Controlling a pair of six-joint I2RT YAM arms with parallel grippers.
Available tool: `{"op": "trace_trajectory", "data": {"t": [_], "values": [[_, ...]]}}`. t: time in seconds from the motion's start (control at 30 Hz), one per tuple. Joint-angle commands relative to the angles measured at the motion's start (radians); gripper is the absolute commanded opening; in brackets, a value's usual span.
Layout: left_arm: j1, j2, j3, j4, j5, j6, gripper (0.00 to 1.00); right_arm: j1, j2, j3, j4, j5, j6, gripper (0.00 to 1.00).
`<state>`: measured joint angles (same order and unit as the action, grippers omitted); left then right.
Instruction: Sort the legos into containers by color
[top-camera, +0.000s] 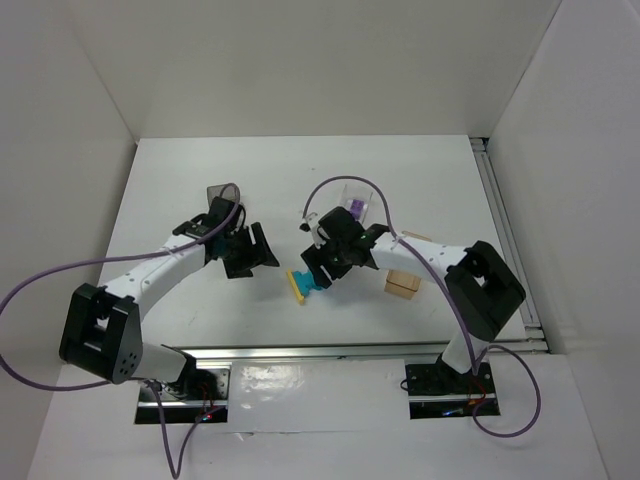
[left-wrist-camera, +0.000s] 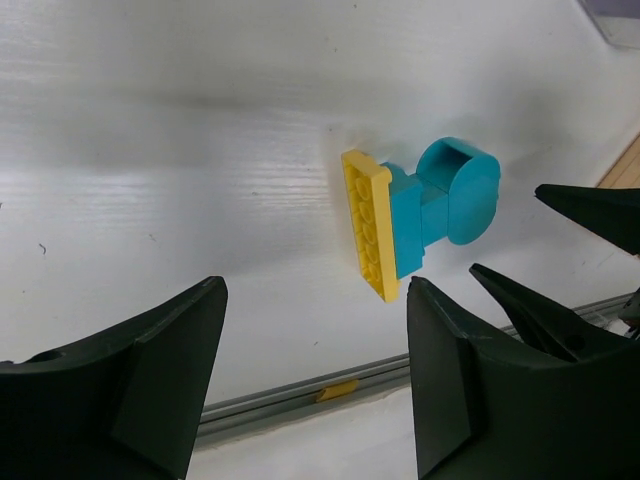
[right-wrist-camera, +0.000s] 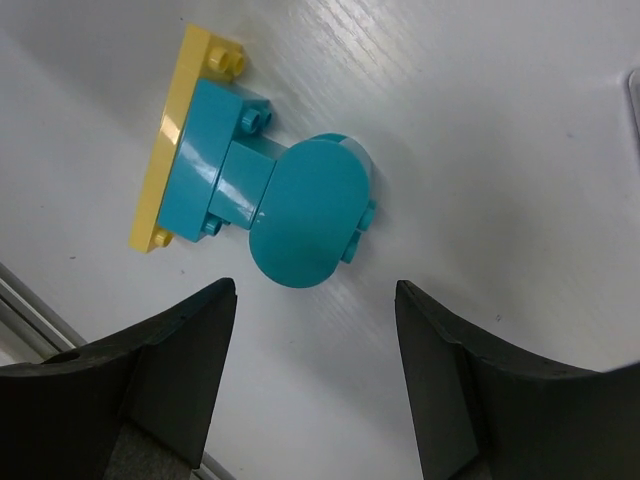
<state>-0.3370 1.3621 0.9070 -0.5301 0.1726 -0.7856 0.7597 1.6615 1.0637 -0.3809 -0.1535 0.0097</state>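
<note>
Near the front edge of the desk (top-camera: 180, 190), teal legos (right-wrist-camera: 300, 215) sit clipped to a yellow plate (right-wrist-camera: 175, 140); likely light, rigid and slick. Grasp the flat teal sides. Both the left gripper (left-wrist-camera: 315, 380) and right gripper (right-wrist-camera: 315, 370) gape wide, empty.

Right gripper (top-camera: 322, 270) above teal-yellow legos (top-camera: 304, 285); purple lego (top-camera: 355, 207) in clear bin (top-camera: 373, 203).

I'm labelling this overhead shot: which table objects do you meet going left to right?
dark grey bin → yellow-and-teal lego cluster → clear bin → amber-tan bin
</note>
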Motion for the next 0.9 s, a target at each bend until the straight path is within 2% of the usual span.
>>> {"op": "trace_trajectory", "data": {"t": [0.0,0.17,0.23,0.27,0.3,0.33,0.43,0.6,0.87], "values": [[0.004,0.041,0.059,0.015,0.033,0.066,0.78,0.003,0.033,-0.002,0.016,-0.032,-0.056,0.72],[0.004,0.071,0.09,0.015,0.044,0.086,0.78,0.003,0.106,0.018,0.074,-0.073,-0.066,0.72],[0.004,0.08,0.09,0.015,0.044,0.086,0.78,0.003,0.128,0.028,0.086,-0.112,-0.066,0.68],[0.013,0.08,0.09,0.015,0.044,0.086,0.78,0.003,0.129,0.028,0.102,-0.122,-0.047,0.64],[0.013,0.08,0.09,0.006,0.044,0.086,0.78,0.013,0.129,0.028,0.111,-0.123,-0.031,0.52],[0.013,0.08,0.09,0.005,0.044,0.086,0.78,0.013,0.116,0.01,0.12,-0.135,-0.019,0.43],[0.024,0.08,0.09,0.005,0.044,0.086,0.78,0.081,0.092,-0.034,0.137,-0.1,0.024,0.34],[0.024,0.106,0.07,0.005,0.044,0.086,0.78,0.179,0.032,-0.096,0.167,-0.005,0.107,0.34],[0.035,0.115,0.078,0.015,0.013,0.063,0.78,0.152,-0.057,-0.087,0.132,0.178,0.271,0.37]]}}
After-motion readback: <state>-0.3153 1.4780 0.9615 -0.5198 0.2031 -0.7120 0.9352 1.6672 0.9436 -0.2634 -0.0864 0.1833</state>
